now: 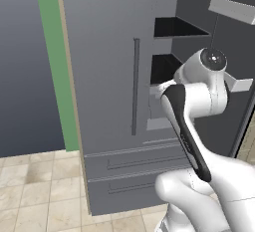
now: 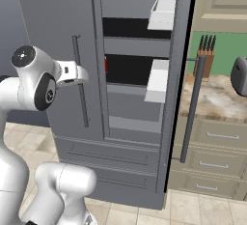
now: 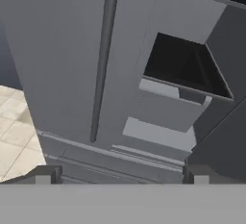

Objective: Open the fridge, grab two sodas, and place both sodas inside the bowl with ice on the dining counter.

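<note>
Hand empty, fingers wide apart, facing tall grey French-door fridge from short way off, touching nothing. Left door shut, long vertical bar handle ahead of hand. Right door swung open, white door bins on inner face, black shelves exposed. Sliver of short red can on middle shelf, just behind left door edge; slim pink bottle not made out. Step: opening still under way, left door to go. Next move likely: reach left toward left door's bar handle, align fingers around it, open left door.
</note>
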Available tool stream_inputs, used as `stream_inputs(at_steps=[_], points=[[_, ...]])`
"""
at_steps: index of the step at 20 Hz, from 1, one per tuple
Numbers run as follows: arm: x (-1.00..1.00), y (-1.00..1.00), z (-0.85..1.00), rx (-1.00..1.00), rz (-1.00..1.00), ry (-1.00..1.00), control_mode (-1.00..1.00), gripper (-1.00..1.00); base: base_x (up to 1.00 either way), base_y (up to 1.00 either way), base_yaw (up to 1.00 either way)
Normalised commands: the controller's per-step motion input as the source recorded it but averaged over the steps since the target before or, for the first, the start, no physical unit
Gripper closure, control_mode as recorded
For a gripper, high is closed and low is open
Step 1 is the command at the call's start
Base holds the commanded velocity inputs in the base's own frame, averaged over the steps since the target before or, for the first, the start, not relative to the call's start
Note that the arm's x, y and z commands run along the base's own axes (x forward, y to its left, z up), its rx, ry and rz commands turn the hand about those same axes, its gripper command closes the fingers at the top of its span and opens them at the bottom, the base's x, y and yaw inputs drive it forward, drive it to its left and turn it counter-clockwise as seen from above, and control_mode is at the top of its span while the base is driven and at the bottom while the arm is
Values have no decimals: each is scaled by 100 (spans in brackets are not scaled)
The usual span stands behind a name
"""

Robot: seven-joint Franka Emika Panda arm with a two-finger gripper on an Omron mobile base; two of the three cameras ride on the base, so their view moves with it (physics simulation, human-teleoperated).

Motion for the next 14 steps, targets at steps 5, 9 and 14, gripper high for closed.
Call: stream_inputs(at_steps=[5, 9, 14], points=[[0, 65, 5, 11, 6, -15, -100, -100, 0, 0, 0], [5, 40, 7, 4, -1, -6, -100, -100, 0, 0, 0], [24, 18, 14, 0, -2, 0, -100, -100, 0, 0, 0]])
